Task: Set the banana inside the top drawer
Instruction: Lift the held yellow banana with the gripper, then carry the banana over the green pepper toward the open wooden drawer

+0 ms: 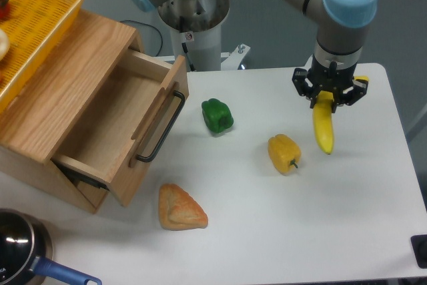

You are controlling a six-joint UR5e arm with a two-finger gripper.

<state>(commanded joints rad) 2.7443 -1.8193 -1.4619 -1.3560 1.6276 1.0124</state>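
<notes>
**Banana gripped near the worktop's right edge, drawer waiting open**

The arm's tool (328,98) is clamping the banana (323,130) by its upper end, so the fruit is hanging almost upright, tip pointing down, well above the worktop (347,231) near its far right edge. The banana is looking plain bright yellow, gently curved. The top drawer (117,139) is standing pulled open at the left edge, ready to receive it.
</notes>
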